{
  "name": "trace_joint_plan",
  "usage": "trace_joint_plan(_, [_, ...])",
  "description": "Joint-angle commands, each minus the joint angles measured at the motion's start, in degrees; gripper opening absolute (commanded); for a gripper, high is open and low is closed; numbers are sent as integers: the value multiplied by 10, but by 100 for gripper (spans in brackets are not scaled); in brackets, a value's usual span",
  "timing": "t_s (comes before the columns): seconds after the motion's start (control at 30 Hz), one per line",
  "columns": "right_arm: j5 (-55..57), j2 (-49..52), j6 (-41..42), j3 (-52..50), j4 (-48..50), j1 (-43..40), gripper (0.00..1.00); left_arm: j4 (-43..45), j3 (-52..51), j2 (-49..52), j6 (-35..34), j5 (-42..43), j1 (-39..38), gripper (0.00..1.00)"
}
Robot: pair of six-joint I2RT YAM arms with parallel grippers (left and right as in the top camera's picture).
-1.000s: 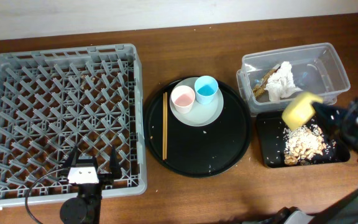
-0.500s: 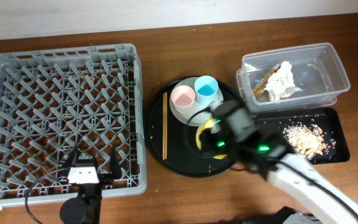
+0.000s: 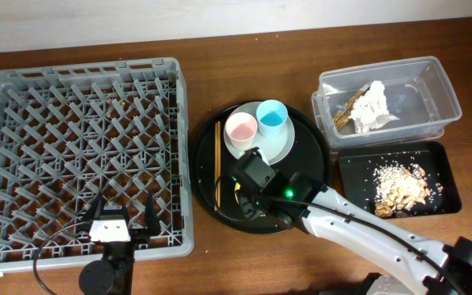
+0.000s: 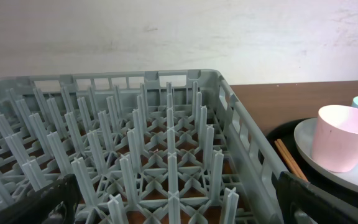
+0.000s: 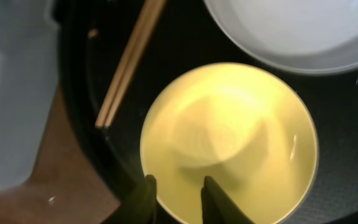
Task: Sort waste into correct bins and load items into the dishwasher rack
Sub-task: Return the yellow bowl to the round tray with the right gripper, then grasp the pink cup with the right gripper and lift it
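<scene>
Yellow bowl [image 5: 229,143] sits upright on the large round black tray [image 3: 314,164], just beside the pair of thin wooden chopsticks [image 3: 217,176] and near the pale round plate [image 3: 279,147] carrying the small pink cup [image 3: 240,127] and small blue cup [image 3: 272,117]. The right gripper [image 5: 178,194] straddles the bowl's rim, jaws narrowly parted. The left gripper [image 3: 123,210], jaws spread wide and empty, hovers over the near edge of the large grey plastic dishwasher rack [image 3: 80,68].
</scene>
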Motion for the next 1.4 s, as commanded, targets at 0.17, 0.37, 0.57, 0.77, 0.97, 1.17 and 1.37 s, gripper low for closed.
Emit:
trace_joint_plan(0.17, [-49, -11, -113, 162, -26, -27, 46, 1, -4, -3, 9, 4, -3, 99])
trace_joint_plan(0.37, [-39, 15, -98, 162, 82, -29, 49, 1, -4, -3, 9, 4, -3, 99])
trace_joint_plan(0.57, [-31, 47, -134, 162, 52, -29, 52, 1, -4, -3, 9, 4, -3, 99])
trace_joint_plan(0.77, [-32, 38, -221, 179, -21, -40, 68, 10, -3, -3, 9, 5, -3, 99])
trace_joint_plan(0.97, [-38, 38, -221, 259, -57, -113, 68, 2, 105, 19, -52, 126, -3, 99])
trace_joint_plan(1.17, [-109, 52, -278, 270, -48, -180, 72, -258, 517, 293, -8, 218, -3, 99])
trace_joint_plan(1.37, [-184, 83, -278, 270, -37, -174, 61, -672, 947, 642, -9, 275, -3, 99])
